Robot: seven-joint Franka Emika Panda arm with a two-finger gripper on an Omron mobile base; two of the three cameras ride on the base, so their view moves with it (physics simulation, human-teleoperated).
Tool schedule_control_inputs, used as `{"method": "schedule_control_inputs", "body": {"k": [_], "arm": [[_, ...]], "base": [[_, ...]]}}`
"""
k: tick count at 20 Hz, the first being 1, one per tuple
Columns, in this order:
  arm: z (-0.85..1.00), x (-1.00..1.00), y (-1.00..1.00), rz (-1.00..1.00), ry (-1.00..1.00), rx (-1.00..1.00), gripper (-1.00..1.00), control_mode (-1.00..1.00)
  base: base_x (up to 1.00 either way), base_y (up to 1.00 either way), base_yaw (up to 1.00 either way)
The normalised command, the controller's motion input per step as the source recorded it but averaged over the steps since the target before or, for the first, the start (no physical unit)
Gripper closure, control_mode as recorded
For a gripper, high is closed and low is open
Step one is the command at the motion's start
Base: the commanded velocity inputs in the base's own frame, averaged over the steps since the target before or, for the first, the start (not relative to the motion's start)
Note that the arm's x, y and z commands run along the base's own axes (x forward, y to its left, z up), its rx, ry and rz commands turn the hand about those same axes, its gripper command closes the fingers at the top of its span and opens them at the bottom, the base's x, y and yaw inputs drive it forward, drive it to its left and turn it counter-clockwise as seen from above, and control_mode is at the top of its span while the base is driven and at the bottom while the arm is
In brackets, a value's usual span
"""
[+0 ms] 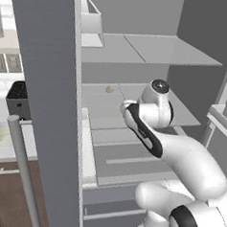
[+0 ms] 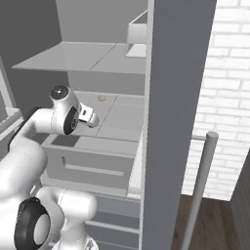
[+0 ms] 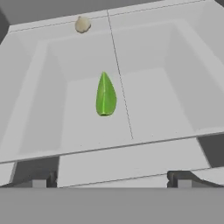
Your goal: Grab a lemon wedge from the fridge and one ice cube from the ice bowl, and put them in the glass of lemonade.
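The fridge point(image 1: 45, 82) is seen with its doors swung open; in the left base view the left door's grey edge fills the foreground, with its silver bar handle point(image 1: 22, 171) below. The arm is reached into the fridge interior at the level of the lower shelf point(image 2: 117, 122).

The gripper point(image 3: 112, 178) is observed in the hand view with its two dark finger tips point(image 3: 43, 180) set wide apart at the bottom of the picture; the jaws are spread fully and nothing is held between them.

The lemon wedge point(image 3: 105, 95) is recorded as a small green, leaf-shaped piece lying flat on the shelf, pointed end away from the hand. It is located ahead of the gripper, roughly centred between the two tips but slightly toward the left one in the hand view, and clearly apart from both. No contact is seen.

A small beige lump point(image 3: 82, 24) is noted further back on the same shelf, well beyond the wedge and to its left in the hand view; the same lump point(image 1: 109, 89) is visible past the wrist in the left base view.

On the counter left of the fridge, the glass of lemonade point(image 1: 2, 134) is seen beside a dark toaster point(image 1: 18, 99), well apart from the hand
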Motion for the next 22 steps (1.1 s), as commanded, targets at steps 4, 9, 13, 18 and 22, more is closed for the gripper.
{"method": "schedule_control_inputs", "body": {"k": [4,9,13,18,22], "arm": [[-0.37,0.53,0.00,0.01,0.01,0.00,-1.00,-1.00],[-0.60,0.50,0.00,0.02,0.05,0.00,-1.00,-1.00],[-0.27,0.39,0.00,0.00,0.00,0.00,-1.00,-1.00],[0.04,0.37,0.00,0.00,0.03,0.00,-1.00,-1.00],[0.01,0.44,0.00,0.00,0.09,0.00,-1.00,-1.00]], "base": [[0.00,0.00,0.00],[0.00,0.00,0.00],[0.00,0.00,0.00],[0.00,0.00,0.00],[0.00,0.00,0.00]]}}
